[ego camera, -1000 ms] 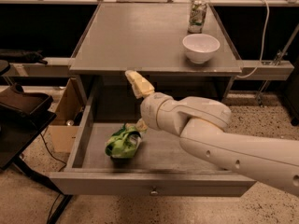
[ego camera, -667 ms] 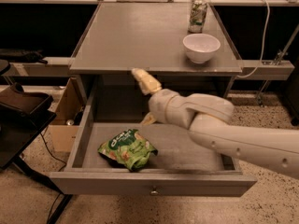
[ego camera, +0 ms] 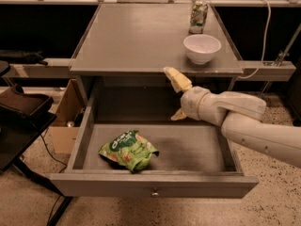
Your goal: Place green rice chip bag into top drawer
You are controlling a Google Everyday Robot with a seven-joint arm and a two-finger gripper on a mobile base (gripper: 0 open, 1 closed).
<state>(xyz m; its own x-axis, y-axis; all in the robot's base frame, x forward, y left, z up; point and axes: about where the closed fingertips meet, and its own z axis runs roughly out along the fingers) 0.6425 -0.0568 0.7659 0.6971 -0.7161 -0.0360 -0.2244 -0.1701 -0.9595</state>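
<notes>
Drawer [ego camera: 155, 183]: pulled fully out beneath the table [ego camera: 136, 36], filling the lower centre of the frame. Its flat grey front faces the bottom edge, with a small round knob [ego camera: 154, 192] at its middle.

Bag [ego camera: 128, 150]: inside the drawer, left of centre and close to the front panel. It lies flat on the drawer floor, crumpled, with the green printed face up. Nothing touches it.

Gripper [ego camera: 170, 94]: at centre right of the frame, over the rear right part of the drawer and just below the table's front edge. The two pale fingers are spread wide, one pointing up and to the left towards the table edge, the other angled downward. Nothing is held between them. The gripper is well apart from the bag, above it and to its right.

Arm [ego camera: 254, 121]: white, and enters from the right edge of the frame, crossing above the drawer's right side wall.

Table top: a white bowl [ego camera: 201, 48] stands near the front right corner. A slim can [ego camera: 198, 17] stands upright behind it, towards the upper right.

Surroundings: a cardboard box [ego camera: 63, 121] sits on the floor just left of the drawer. A dark piece of furniture [ego camera: 23, 105] occupies the left edge. A cable [ego camera: 263, 27] runs down at upper right.
</notes>
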